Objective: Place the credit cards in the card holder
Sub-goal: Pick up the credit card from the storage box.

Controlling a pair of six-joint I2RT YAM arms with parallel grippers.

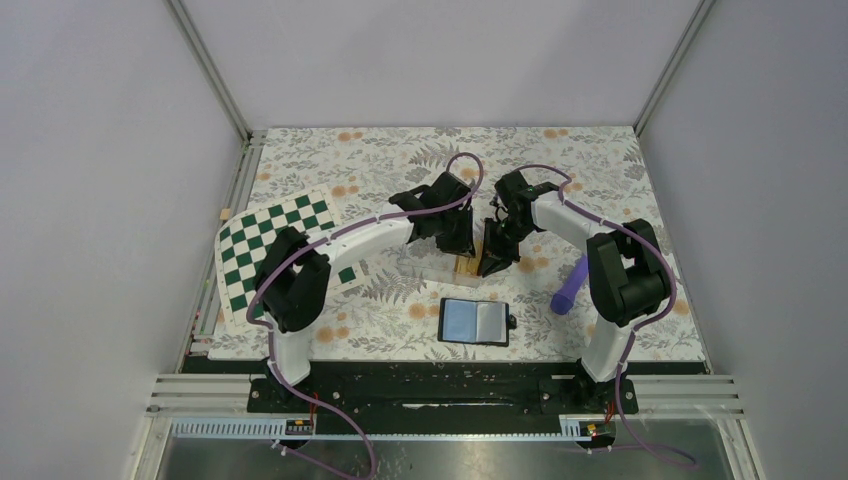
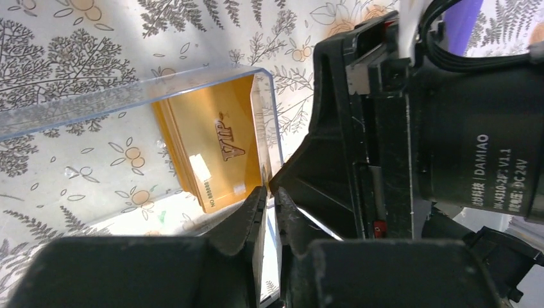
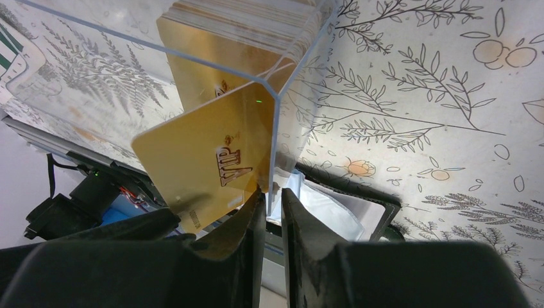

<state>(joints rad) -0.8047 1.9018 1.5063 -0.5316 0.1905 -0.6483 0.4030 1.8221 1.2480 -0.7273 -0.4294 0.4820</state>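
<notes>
The credit cards are an orange-yellow stack [image 2: 212,144] standing inside a clear plastic box [image 1: 467,264] at mid-table. One card [image 3: 202,160] marked VIP leans out from the stack [image 3: 244,29], against my right gripper's left finger. My left gripper [image 2: 271,189] is shut on the leaning card's edge. From the other side my right gripper [image 3: 272,191] pinches the box's clear corner edge [image 3: 276,135]. The two grippers, left [image 1: 462,248] and right [image 1: 494,262], meet over the box. The card holder [image 1: 474,322] lies open nearer the arm bases, pale blue pockets [image 3: 343,205] up.
A purple cylinder [image 1: 568,285] lies right of the box, beside the right arm. A green-and-white checkered board [image 1: 280,245] sits at the left under the left arm. The right gripper's black body [image 2: 449,128] fills the right half of the left wrist view.
</notes>
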